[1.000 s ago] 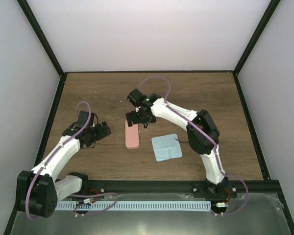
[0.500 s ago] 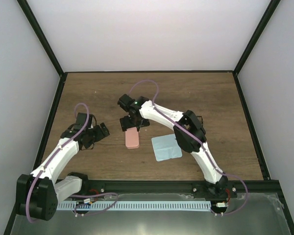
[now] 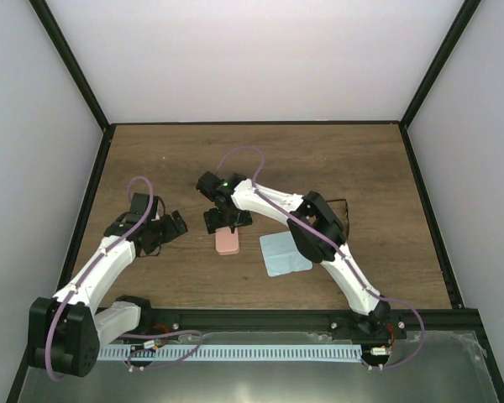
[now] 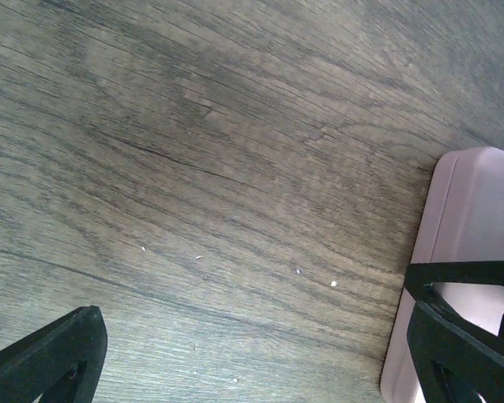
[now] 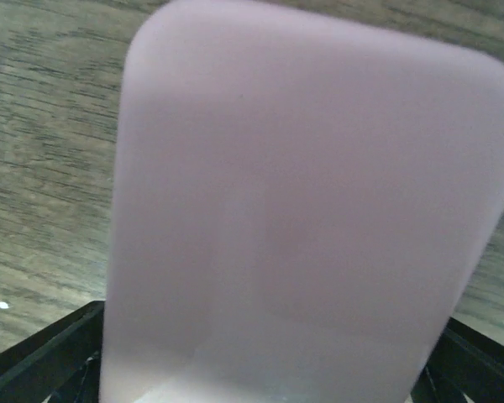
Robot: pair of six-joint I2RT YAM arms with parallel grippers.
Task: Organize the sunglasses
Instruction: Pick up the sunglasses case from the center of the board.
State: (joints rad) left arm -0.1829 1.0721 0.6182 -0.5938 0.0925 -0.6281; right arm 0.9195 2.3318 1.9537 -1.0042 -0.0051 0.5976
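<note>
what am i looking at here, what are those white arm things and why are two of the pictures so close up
These are two robot arms, left and right, bolted at the near edge of a wooden table. Each ends in a two-finger gripper. The wide picture comes from a fixed camera above and behind them. The close-ups come from a camera on each wrist. On the table lie a pink case and a light blue cloth. The left gripper is open over bare wood, holding nothing. The right gripper straddles the case's far end. Whether it grips is unclear.
</note>
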